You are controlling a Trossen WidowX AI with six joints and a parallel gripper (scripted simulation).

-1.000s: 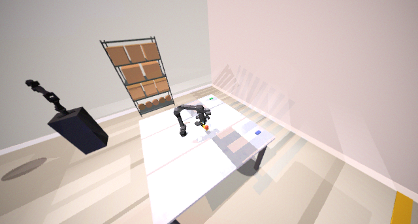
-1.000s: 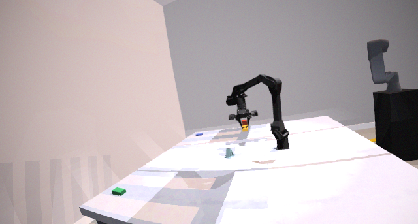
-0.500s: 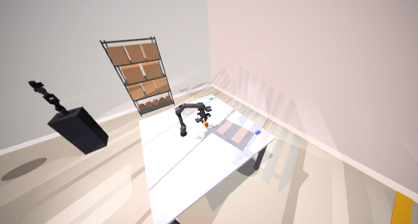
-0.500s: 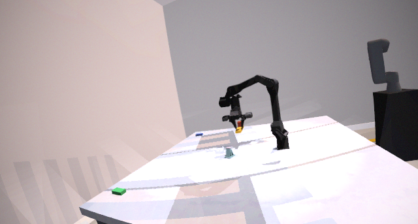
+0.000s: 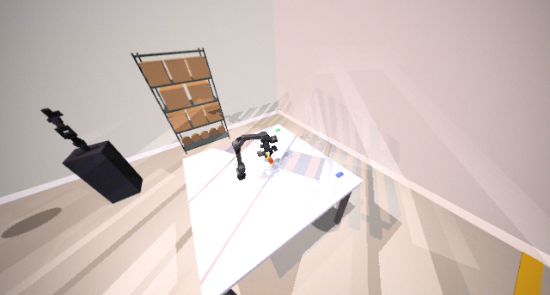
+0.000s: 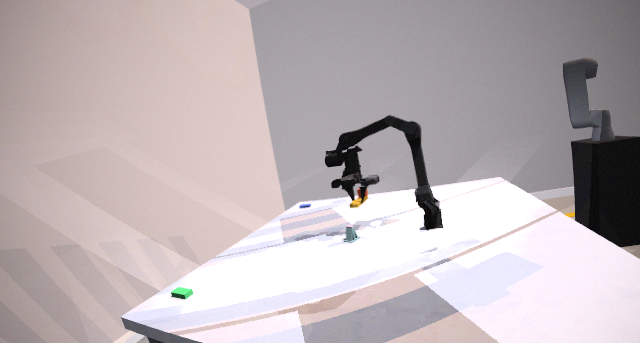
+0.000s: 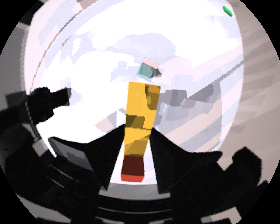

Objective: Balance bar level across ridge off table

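Note:
The yellow bar [image 6: 356,203] [image 7: 141,105] [image 5: 271,161] has a red block [image 7: 133,169] at one end. My gripper [image 7: 138,128] [image 6: 358,200] is shut on the bar near its red end and holds it in the air above the table. The teal-grey ridge [image 6: 351,234] [image 7: 148,69] stands on the table. In the wrist view it shows just beyond the bar's yellow end. In the exterior view the bar is higher than the ridge and apart from it. In the top view the ridge is mostly hidden near the bar.
A green block [image 5: 278,130] [image 6: 182,293] [image 7: 227,11] lies near one corner of the white table [image 5: 232,226]. A blue block [image 5: 339,175] [image 6: 305,206] lies near another edge. A shelf rack with boxes and a second arm on a dark pedestal [image 5: 103,175] stand off the table.

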